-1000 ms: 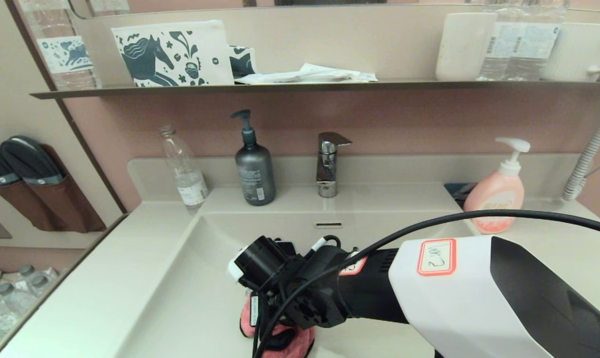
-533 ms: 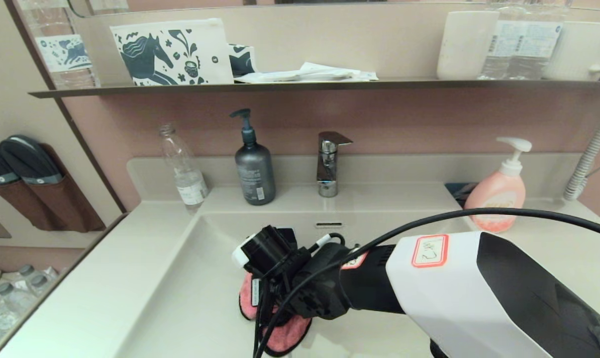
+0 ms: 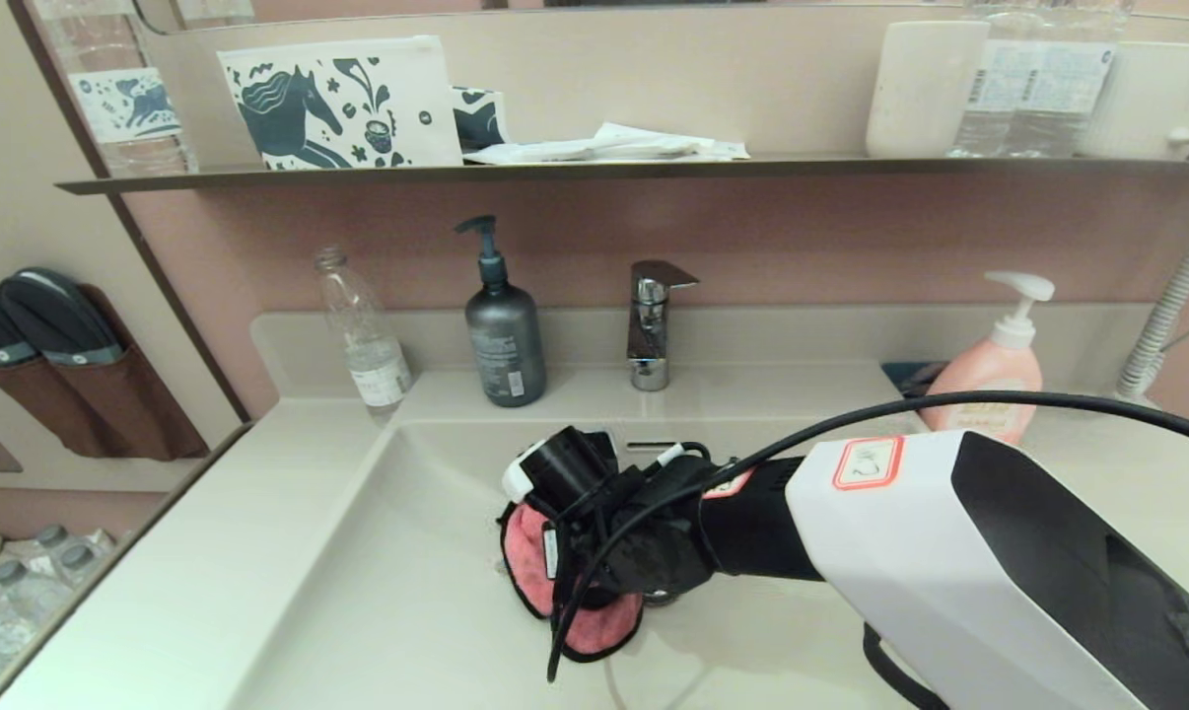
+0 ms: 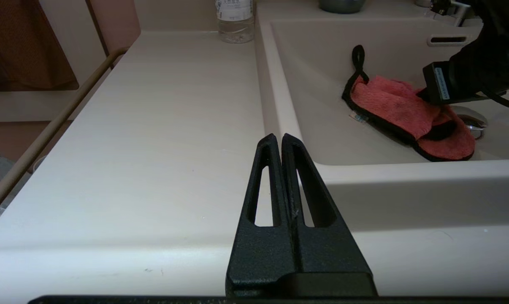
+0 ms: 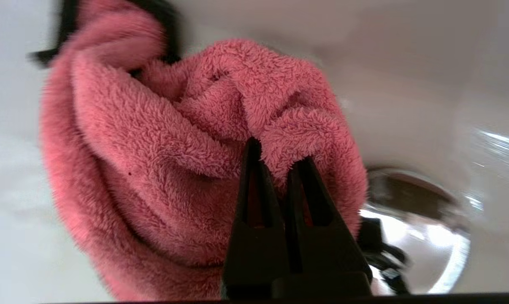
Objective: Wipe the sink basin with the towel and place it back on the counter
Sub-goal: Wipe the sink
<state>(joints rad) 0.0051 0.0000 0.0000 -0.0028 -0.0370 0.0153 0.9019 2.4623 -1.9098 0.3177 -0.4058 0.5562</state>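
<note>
The coral-pink towel (image 3: 530,567) with black trim lies bunched on the floor of the cream sink basin (image 3: 397,592), beside the chrome drain plug (image 5: 415,219). My right gripper (image 5: 277,156) is shut on a fold of the towel (image 5: 161,160), pressing it down; in the head view the wrist hides the fingers. The left wrist view shows the towel (image 4: 393,107) under the right wrist. My left gripper (image 4: 278,139) is shut and empty, parked over the counter (image 4: 161,139) at the basin's front left corner. It is out of the head view.
On the back ledge stand a clear bottle (image 3: 363,335), a grey pump bottle (image 3: 502,330), the chrome faucet (image 3: 651,325) and a pink soap bottle (image 3: 994,370). The overflow slot (image 4: 448,40) is in the back wall. A dark shelf (image 3: 604,173) with cups hangs above.
The right gripper has dragged the towel across the basin floor, away from the front edge and toward the back wall and drain. The left arm has not moved.
</note>
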